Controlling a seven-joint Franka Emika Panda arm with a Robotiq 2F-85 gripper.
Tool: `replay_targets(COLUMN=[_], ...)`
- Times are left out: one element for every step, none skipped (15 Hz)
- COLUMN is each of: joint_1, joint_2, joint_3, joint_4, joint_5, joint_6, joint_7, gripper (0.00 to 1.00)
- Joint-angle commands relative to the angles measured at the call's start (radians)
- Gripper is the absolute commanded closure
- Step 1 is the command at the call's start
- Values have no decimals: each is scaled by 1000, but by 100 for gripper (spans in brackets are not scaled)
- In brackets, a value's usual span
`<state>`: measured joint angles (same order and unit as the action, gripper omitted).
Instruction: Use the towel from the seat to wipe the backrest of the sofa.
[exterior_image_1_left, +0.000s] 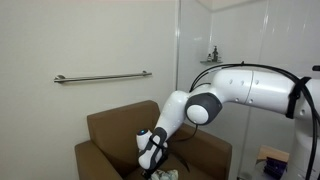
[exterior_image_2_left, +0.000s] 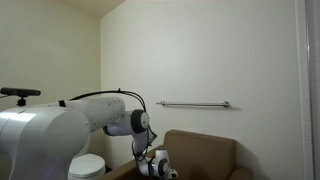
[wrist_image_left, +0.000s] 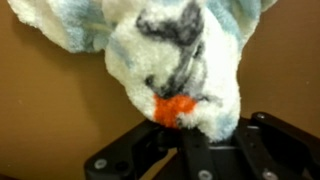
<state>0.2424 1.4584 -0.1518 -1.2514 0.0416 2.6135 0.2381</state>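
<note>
Quick count: one arm, one gripper (wrist_image_left: 188, 135), one towel (wrist_image_left: 170, 50), one brown sofa (exterior_image_1_left: 115, 125), plus a single metal rail (exterior_image_1_left: 100, 77) on the wall above it. Both exterior views show the same set, nothing doubled.

The towel is a fluffy white thing with blue-grey blotches and one little orange spot. In the wrist view it fills most of the upper frame, with brown sofa fabric right behind it. The fingers look clamped on its lower end, just under that orange spot, so I'd call it gripped.

As for direction, it's bunched up, so there's no neat edge to go by. The long axis runs from the pinched end at the fingers up and away from the camera, narrow at the grip and spreading wider toward the top of the frame.

In both exterior views the arm bends down over the sofa, and the gripper sits low over the seat in front of the backrest. From out there I can't really pick the towel out, and whether it's touching the fabric isn't clear.
</note>
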Motion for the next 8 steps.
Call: replay_targets(joint_1=[-6,-9,-11,-11,-12,-12,-12,-12], joint_2=[-2,-4,-6,-7,-7,-7,-7,-7], joint_3=[6,9,10,11,11,11,11,11], joint_4=[-2,-4,-6,-7,-7,-7,-8,-8], joint_5=[0,0,0,0,0,0,0,0], joint_6=[0,0,0,0,0,0,0,0], joint_7=[-9,-15,-17,-18,-18,-18,-18,-18], gripper=[87,87,87,87,87,87,87,87])
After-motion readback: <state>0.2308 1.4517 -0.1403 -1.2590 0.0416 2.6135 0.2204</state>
